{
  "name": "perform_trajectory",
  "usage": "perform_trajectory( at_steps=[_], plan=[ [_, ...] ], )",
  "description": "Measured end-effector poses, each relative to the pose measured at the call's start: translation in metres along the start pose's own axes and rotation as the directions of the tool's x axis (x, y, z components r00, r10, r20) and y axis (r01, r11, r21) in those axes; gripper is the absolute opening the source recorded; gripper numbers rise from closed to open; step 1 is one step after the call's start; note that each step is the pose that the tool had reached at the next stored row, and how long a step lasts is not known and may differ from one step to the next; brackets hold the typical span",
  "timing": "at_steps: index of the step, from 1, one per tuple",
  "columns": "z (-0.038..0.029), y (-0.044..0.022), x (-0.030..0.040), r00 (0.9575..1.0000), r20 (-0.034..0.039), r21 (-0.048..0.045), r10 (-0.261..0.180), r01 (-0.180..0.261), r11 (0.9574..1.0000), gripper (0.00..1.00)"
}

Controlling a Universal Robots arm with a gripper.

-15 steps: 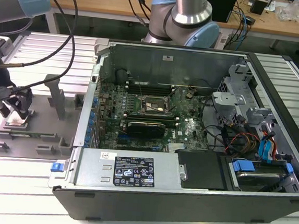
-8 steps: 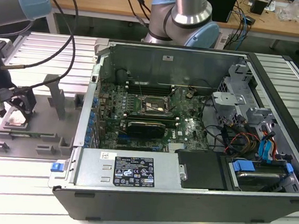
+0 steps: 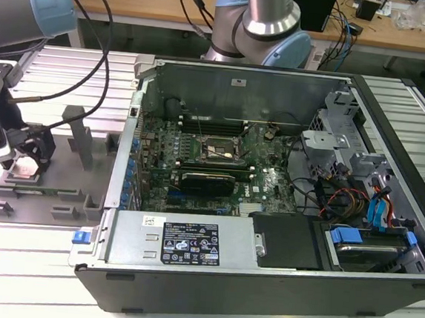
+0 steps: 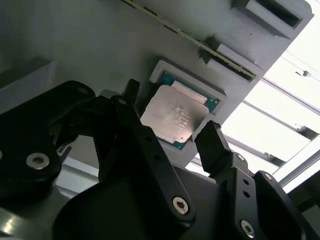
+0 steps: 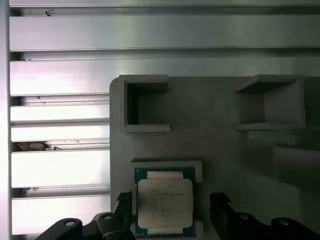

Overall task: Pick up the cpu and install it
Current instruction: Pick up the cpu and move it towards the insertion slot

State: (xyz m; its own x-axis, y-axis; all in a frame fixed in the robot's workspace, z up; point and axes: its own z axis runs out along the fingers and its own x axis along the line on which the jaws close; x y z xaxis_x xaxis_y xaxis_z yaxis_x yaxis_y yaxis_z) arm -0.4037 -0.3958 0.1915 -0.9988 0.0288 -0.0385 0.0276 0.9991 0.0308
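My claw point(image 4: 171, 114) is spread, one finger on each side of the cpu point(image 5: 164, 204), not yet pinching it. The cpu lies flat in its pocket of the grey fixture plate point(image 5: 225, 160), at nine o'clock from the open computer case point(image 3: 262, 267) in the exterior view. For a good grasp, I judge I should sit square to the chip, come down level and squeeze only its opposite edges, gently.

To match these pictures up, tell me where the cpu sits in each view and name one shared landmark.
Exterior view: visible at the tool's fingertips, on the grey fixture plate at the exterior view's left.
First wrist view: the cpu lies in its pocket on the plate, between the open tool's fingers.
Second wrist view: the cpu in that same pocket, fingers either side.
Shared landmark: the grey fixture plate.
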Motion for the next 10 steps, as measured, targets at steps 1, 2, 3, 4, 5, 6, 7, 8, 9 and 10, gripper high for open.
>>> perform_trajectory(
  at_steps=[1,2,3,4,5,6,7,8,9,10],
  plan=[
    [0.0027,0.0008,0.0001,1.0000,-0.0001,-0.0001,-0.001,0.001,1.0000,0.73],
    [0.0044,0.0015,0.0004,1.0000,-0.0002,-0.0002,-0.002,0.002,1.0000,0.73],
    [0.0046,0.0014,0.0009,1.0000,-0.0002,-0.0002,-0.002,0.002,1.0000,0.73],
    [0.0048,0.0015,0.0015,1.0000,-0.0002,-0.0002,-0.002,0.002,1.0000,0.73],
    [0.0049,0.0015,0.0028,1.0000,-0.0002,-0.0002,-0.002,0.002,1.0000,0.73],
    [0.0050,0.0014,0.0037,1.0000,-0.0001,-0.0002,-0.002,0.002,1.0000,0.73],
    [0.0054,0.0013,0.0053,1.0000,-0.0001,-0.0003,-0.002,0.002,1.0000,0.73],
    [0.0064,0.0013,0.0055,1.0000,0.0001,-0.0004,-0.002,0.002,1.0000,0.73],
    [0.0071,0.0012,0.0055,1.0000,-0.0001,-0.0002,-0.002,0.002,1.0000,0.73],
    [0.0073,0.0012,0.0056,1.0000,-0.0003,-0.0001,-0.002,0.002,1.0000,0.73]
  ],
)
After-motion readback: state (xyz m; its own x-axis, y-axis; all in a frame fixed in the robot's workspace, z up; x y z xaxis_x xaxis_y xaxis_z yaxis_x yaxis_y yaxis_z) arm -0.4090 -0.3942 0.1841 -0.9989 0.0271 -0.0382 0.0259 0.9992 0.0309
